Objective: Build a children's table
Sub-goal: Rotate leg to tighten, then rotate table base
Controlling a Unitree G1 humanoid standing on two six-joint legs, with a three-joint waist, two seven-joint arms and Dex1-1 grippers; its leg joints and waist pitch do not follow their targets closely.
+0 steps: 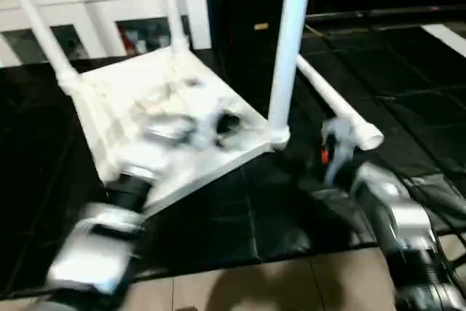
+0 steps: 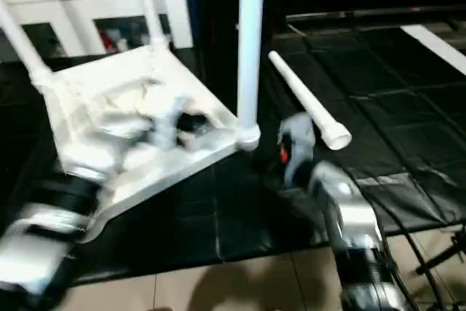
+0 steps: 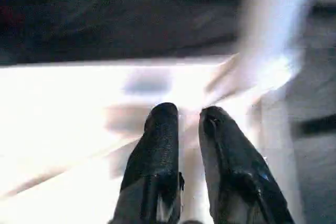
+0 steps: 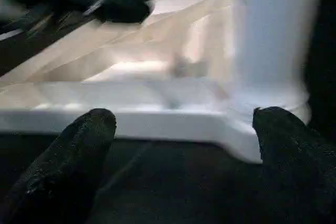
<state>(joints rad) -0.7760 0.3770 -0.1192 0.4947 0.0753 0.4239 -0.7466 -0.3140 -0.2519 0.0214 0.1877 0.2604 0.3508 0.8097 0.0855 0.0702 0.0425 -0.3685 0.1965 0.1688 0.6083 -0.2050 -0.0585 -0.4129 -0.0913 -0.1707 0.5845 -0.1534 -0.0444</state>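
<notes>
Left eye view: cabinet [image 1: 95, 5] behind table [image 1: 175, 129].

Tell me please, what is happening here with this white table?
A robot is building a small table. The tabletop lies upside down on the black-covered work table with three legs standing in its corners. The fourth leg lies loose beside it. The right end effector is wide open by the near corner.
</notes>
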